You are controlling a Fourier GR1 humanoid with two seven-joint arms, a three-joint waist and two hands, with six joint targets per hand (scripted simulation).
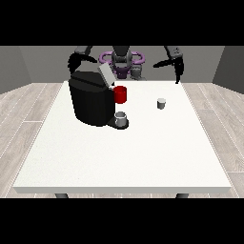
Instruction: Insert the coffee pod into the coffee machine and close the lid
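A black coffee machine [90, 101] stands on the white table [124, 152] at the left. Its grey lid [105, 74] is tilted up and open. A red part [120, 94] sticks out at the machine's front, and a grey cup [121, 117] sits on the drip tray below it. The small grey-and-white coffee pod [161, 103] stands alone on the table to the right. The hand at the view's left [74, 61] hangs behind the machine's top. The hand at the view's right [178, 66] hangs above the table's far right edge, well behind the pod.
The robot's torso [122, 62] is behind the table's far edge. Wooden floor surrounds the table on both sides.
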